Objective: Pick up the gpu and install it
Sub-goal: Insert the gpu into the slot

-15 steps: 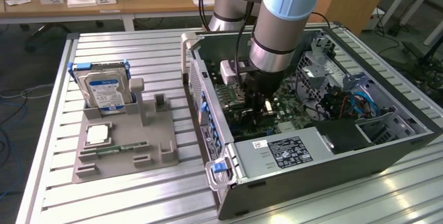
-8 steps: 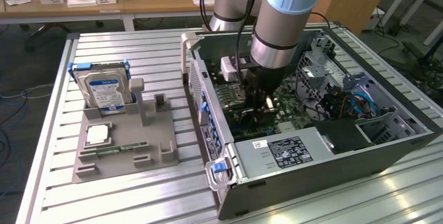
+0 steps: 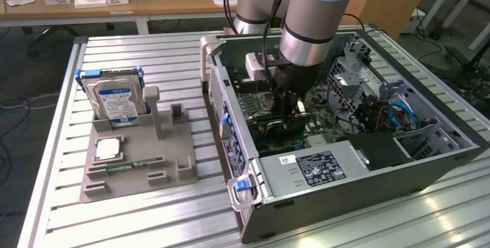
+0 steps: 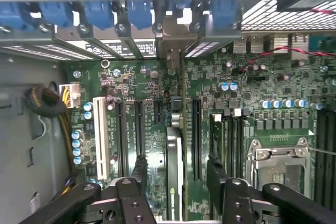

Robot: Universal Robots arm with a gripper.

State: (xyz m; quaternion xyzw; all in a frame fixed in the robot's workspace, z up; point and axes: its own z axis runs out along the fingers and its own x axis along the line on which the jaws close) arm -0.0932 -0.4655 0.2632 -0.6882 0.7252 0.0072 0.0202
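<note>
— Jaws? 
— Spread wide on gripper (image 4: 175, 174), straddling gpu (image 4: 175, 150) without clamping it; pads just beside the card's faces. 
— Card position? 
— Standing edge-on in motherboard (image 4: 142, 82) slot, inside computer case (image 3: 428, 162). 
— Obscured? 
— Card's lower edge and seating hidden; contact with pads unclear.

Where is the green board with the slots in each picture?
Exterior view: the green board lies inside the open computer case, under the arm.
Wrist view: the green board spreads out beyond the jaws.
Shared landmark: the blue clips along the case's edge.
</note>
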